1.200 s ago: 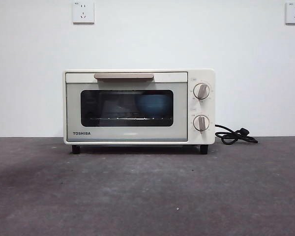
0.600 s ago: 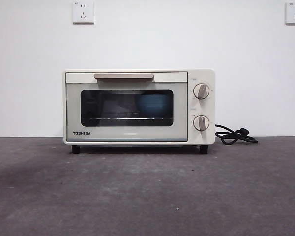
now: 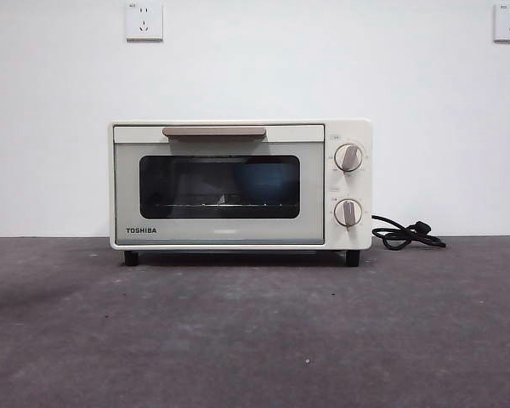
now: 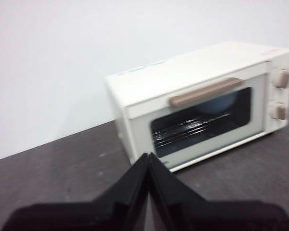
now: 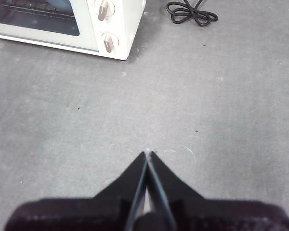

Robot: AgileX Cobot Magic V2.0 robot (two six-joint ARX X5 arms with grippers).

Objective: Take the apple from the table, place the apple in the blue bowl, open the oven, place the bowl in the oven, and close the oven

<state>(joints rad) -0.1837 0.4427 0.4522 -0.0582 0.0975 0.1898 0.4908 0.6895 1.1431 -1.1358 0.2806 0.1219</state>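
The cream-white oven [image 3: 221, 187] stands on the table [image 3: 255, 331] with its dark glass door shut and its beige handle [image 3: 213, 132] at the top. Behind the glass, on the right side, the blue bowl [image 3: 268, 183] shows dimly; in the left wrist view the blue bowl [image 4: 216, 102] appears inside the oven [image 4: 197, 96] too. The apple is out of view. My left gripper [image 4: 148, 156] hovers shut and empty, some way in front of the oven's left end. Over bare table, well clear of the oven's knob side [image 5: 111, 24], my right gripper [image 5: 148, 154] is shut and empty.
A coiled black power cable [image 3: 404, 234] lies on the table to the right of the oven, also seen as the cable [image 5: 190, 12] in the right wrist view. A white wall with two sockets stands behind. Neither arm shows in the front view.
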